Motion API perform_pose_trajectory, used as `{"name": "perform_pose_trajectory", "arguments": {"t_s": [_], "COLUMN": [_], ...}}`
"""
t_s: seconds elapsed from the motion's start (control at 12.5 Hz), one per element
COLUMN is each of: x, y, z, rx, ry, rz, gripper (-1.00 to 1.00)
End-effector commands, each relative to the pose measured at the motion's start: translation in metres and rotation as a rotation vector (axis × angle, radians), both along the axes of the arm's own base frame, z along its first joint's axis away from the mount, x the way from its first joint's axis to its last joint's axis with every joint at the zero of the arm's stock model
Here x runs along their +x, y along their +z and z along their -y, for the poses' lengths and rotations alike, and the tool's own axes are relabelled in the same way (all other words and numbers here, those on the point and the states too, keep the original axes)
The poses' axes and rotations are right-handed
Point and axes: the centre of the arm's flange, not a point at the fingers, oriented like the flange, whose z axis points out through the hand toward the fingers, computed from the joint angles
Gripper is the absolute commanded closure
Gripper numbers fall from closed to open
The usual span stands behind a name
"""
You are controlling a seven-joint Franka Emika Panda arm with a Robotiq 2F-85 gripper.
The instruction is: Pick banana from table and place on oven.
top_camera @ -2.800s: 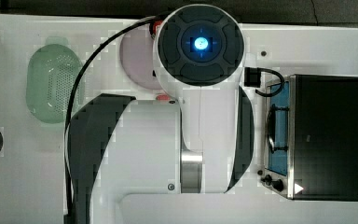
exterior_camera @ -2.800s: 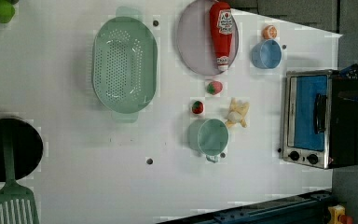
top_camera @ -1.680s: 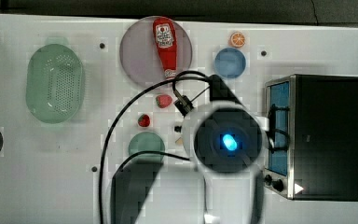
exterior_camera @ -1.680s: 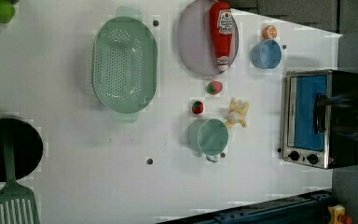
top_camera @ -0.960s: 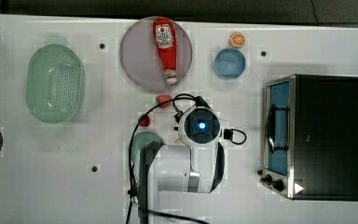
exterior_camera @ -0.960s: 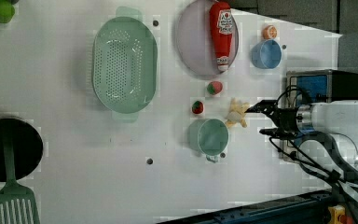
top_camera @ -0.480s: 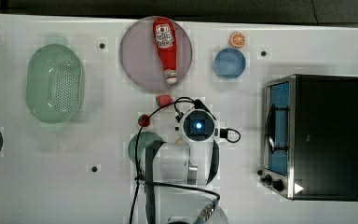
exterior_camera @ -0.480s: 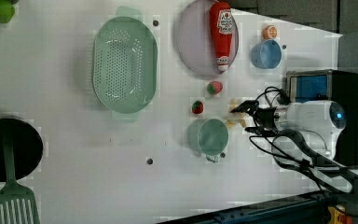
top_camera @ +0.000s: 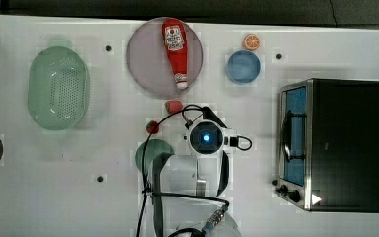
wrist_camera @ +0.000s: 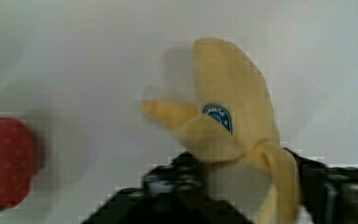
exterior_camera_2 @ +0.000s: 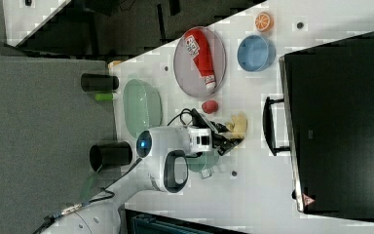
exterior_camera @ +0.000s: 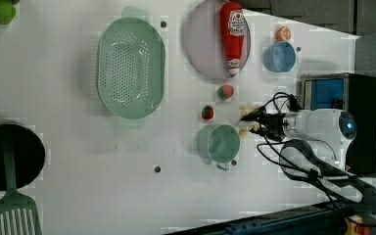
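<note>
The tool (wrist_camera: 242, 186) sits low over the banana (wrist_camera: 233, 116), its jaws straddling the fruit's peeled end and partly closed on it. The banana lies on the white surface (top_camera: 79, 197), well left of the oven (top_camera: 345, 143) in the top view. An off-centre grip on soft peel may slip during lifting.

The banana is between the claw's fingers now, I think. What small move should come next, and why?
Probably finish closing the claw on the banana, then lift straight up. In the wrist view the dark fingers sit on both sides of the banana's lower end, and it lies on the white table. The strawberry and the green cup are close, so a sideways pull could bump them. The oven comes after.
</note>
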Motion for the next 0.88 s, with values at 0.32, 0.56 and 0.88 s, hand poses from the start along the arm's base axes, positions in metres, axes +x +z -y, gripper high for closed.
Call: {"name": "perform_pose_trajectory", "arguments": {"t_s": [0.32, 0.56, 0.88], "x": [0.011, 0.027, 0.021], "y": [0.036, 0.115, 0.263], "z": [-0.002, -0.001, 0.003], "rx": [0.005, 0.005, 0.012], "ry": [0.011, 0.008, -0.005], "rz": [0.086, 0.16, 0.098], "gripper": [0.43, 0.43, 0.43]}}
